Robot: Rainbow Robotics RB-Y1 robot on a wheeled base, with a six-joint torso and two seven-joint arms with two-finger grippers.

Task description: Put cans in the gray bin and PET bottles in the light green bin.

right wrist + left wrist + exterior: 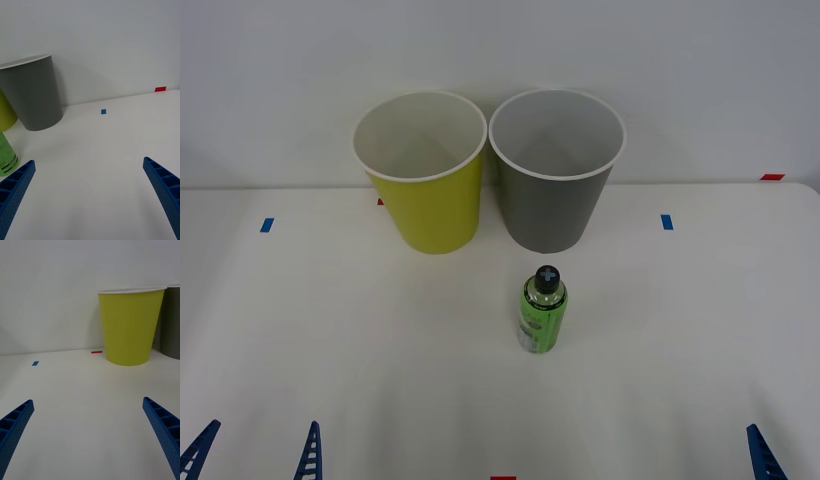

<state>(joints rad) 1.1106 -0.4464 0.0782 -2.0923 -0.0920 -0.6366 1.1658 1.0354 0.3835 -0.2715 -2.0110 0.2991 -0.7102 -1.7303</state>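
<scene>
The light green bin (426,205) and the gray bin (553,212) stand side by side at the back of the white table, both upright with nothing showing inside. A small green PET bottle (543,312) with a black cap stands upright in front of the gray bin. My left gripper (258,452) is open at the near left edge, far from the bottle. The right gripper (89,161) is open at the near right; the gray bin (37,93) and the bottle (5,153) lie to its left. In the left wrist view, the left gripper (88,401) faces the light green bin (129,326). Cans are out of view.
Blue tape marks (267,225) (666,221) sit left and right on the table. Red tape marks lie at the far right edge (772,177) and the near edge (503,478). A plain wall rises just behind the bins. Wide bare tabletop (360,350) surrounds the bottle.
</scene>
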